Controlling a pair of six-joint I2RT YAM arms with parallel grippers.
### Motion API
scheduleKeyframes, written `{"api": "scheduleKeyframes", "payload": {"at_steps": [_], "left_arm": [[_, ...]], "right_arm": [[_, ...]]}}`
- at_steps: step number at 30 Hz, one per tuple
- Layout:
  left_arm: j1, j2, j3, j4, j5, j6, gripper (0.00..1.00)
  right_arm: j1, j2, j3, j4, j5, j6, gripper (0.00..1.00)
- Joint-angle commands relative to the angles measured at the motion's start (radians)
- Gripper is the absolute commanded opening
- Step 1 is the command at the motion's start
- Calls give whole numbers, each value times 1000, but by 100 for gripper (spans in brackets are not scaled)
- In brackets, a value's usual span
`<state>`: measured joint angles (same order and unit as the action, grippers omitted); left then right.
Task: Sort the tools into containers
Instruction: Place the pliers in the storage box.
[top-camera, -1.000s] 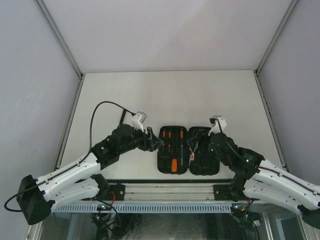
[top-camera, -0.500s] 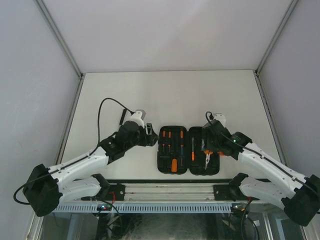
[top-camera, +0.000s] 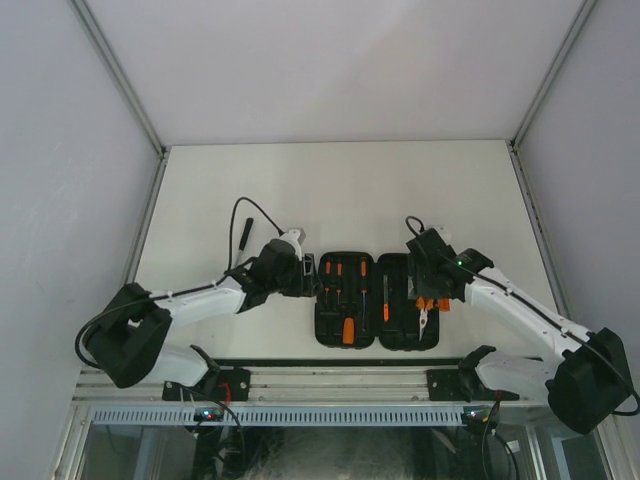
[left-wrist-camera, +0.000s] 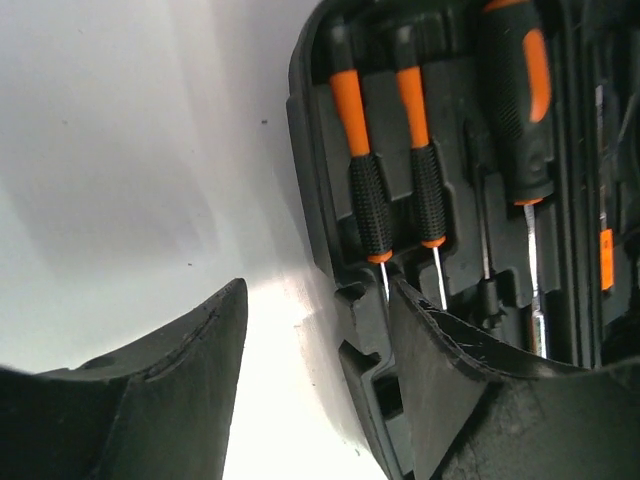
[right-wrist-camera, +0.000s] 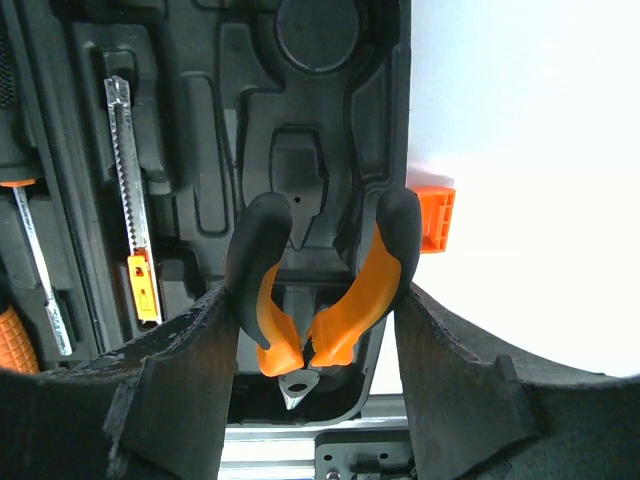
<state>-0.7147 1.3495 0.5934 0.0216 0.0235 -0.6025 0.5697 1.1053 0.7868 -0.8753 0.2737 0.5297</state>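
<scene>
The black container (top-camera: 400, 338) lies open in mid-table, near the front edge. Its left half holds thin screwdrivers (left-wrist-camera: 362, 170) and a thick one (left-wrist-camera: 520, 100) in moulded slots. My left gripper (left-wrist-camera: 318, 290) (top-camera: 308, 272) is open astride the container's left wall (left-wrist-camera: 310, 200), one finger over the table and one over the inside. My right gripper (right-wrist-camera: 315, 295) (top-camera: 428, 290) is shut on the orange-and-black handles of the needle-nose pliers (right-wrist-camera: 365, 290) (top-camera: 424, 312). It holds them just above the right half (right-wrist-camera: 310, 160), nose towards the front edge. No hammer shows.
A thin metal tool with an orange tab (right-wrist-camera: 128, 180) sits in a slot left of the pliers. The orange latch (right-wrist-camera: 432, 218) sticks out from the container's right edge. A black cable (top-camera: 245, 230) loops over the table behind the left arm. A metal rail (top-camera: 330, 375) runs along the front.
Both grippers have come down. The left gripper has slid right up to the container's left wall and narrowed slightly. The right gripper has carried the pliers a little right over the right half.
</scene>
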Motion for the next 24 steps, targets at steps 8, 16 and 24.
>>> {"api": "scheduleKeyframes", "payload": {"at_steps": [8,16,24], "left_arm": [[21,132,97,75,106,-20,57],[23,189,61,161,147,-39,51],[23,183,67,181,168,-45,49]], "right_arm": [[-39,116,48,75,-72,-86,0],[-47,221,49,63,-108,-81,5],[-47,272,45,52,-104,-55,26]]}}
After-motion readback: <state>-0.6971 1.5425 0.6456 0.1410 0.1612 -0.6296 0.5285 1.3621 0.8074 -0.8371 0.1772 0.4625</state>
